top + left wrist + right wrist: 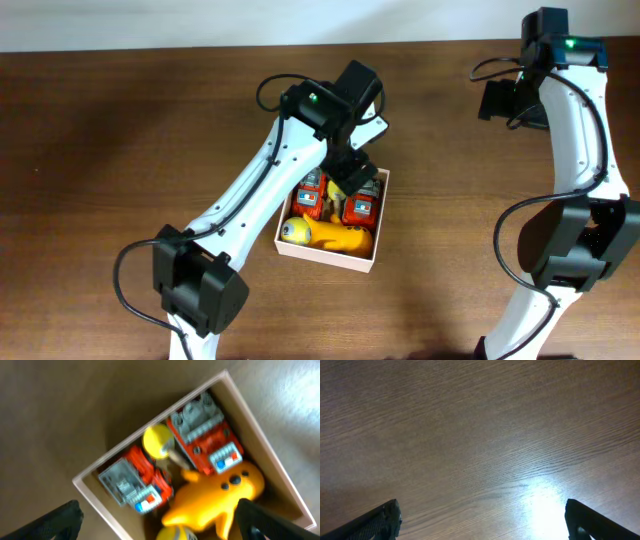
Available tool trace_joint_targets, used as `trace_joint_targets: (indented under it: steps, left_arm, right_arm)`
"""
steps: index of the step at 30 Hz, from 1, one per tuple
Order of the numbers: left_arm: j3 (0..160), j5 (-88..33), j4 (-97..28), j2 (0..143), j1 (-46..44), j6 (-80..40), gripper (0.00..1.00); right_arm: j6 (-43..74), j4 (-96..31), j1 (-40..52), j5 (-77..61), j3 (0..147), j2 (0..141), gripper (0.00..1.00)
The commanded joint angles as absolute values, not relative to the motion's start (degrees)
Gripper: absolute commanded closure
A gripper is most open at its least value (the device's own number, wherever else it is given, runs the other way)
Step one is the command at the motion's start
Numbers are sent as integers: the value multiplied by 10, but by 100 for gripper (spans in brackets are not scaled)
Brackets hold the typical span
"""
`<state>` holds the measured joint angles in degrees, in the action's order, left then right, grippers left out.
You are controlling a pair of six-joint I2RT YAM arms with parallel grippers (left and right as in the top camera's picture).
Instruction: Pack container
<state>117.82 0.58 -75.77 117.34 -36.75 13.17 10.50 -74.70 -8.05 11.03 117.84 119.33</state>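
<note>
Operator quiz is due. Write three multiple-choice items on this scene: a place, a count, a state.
1. Where are the left fingers? A over the container; B over bare table; C out of view.
2. How many red fire trucks are in the container? A one; B two; C four.
3. The left fingers are: A shut on a truck; B shut on the wall; C open, empty.
Key: 1A, the left wrist view looks into the container; 2B, two show there; 3C, tips stand wide apart.
</note>
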Motion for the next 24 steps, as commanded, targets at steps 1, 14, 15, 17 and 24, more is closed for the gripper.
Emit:
trace_joint_targets:
  steps: [1, 14, 15, 17, 24]
  left_arm:
    - [1183, -18, -733, 1178, -373, 153, 3]
    - [1183, -73, -698, 1248, -416, 242, 5]
    - [1183, -73, -689, 1253, -418, 242, 5]
    - [1183, -74, -672, 1259, -420, 241, 5]
    - [1183, -73, -647, 1260, -420, 241, 5]
  right_arm:
    - [107, -745, -79, 110, 1176, 1195, 1]
    - [107, -745, -79, 110, 1176, 1195, 1]
    - [107, -745, -79, 110, 1176, 1195, 1]
    - [107, -745, -79, 110, 1176, 1195, 1]
    - [107, -745, -79, 110, 1176, 1195, 1]
